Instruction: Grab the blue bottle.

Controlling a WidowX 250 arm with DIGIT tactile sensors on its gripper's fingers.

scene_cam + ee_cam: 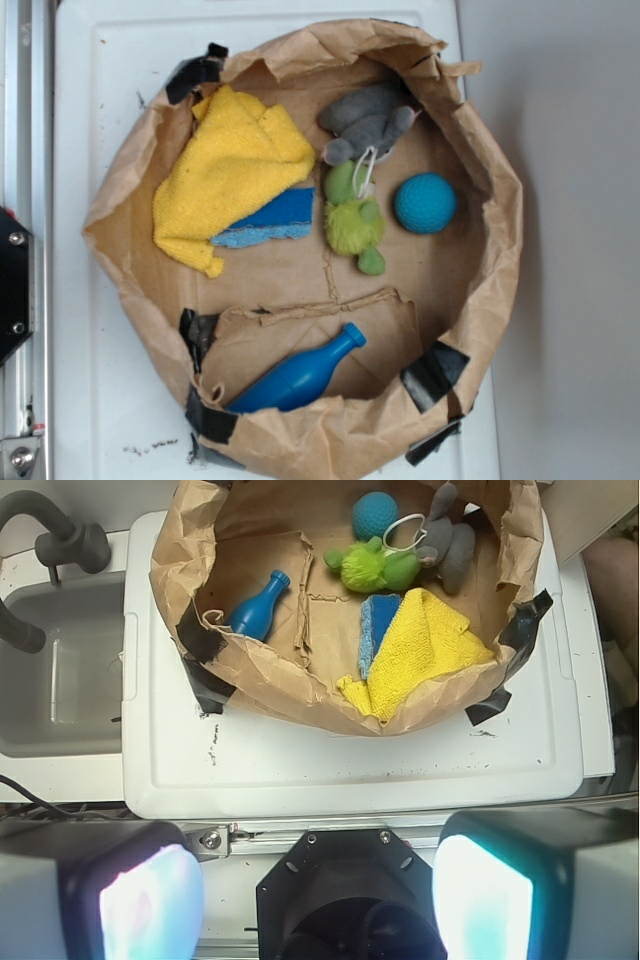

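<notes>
1. Bottle: the blue bottle (300, 378) (257, 607) is glossy bright-blue plastic, pin-shaped, with a narrow neck, a small lip at the mouth and a wider rounded body.
2. Location: lower centre of the exterior frame, lying on the floor of the brown paper bag nest (500, 200) (290, 685), close against the crumpled lower wall.
3. Axis: lying on its side; long axis runs diagonally, mouth toward upper right of the exterior frame, base toward lower left. Base end partly hidden by the paper rim.
4. Edges: black tape (205, 420) sits on the rim just beside the base. A raised paper fold lies just above the neck.
5. Open room: bare paper floor to the right of the neck. Yellow cloth (228, 170), blue pad (270, 222), green plush toy (354, 220), grey plush toy (372, 120) and teal ball (425, 203) all lie well apart, in the upper half.
6. Gripper (316, 895): at the bottom of the wrist frame, fingers (150, 905) spread wide, nothing between them, outside the nest off the near edge of the white tray (400, 770).
</notes>
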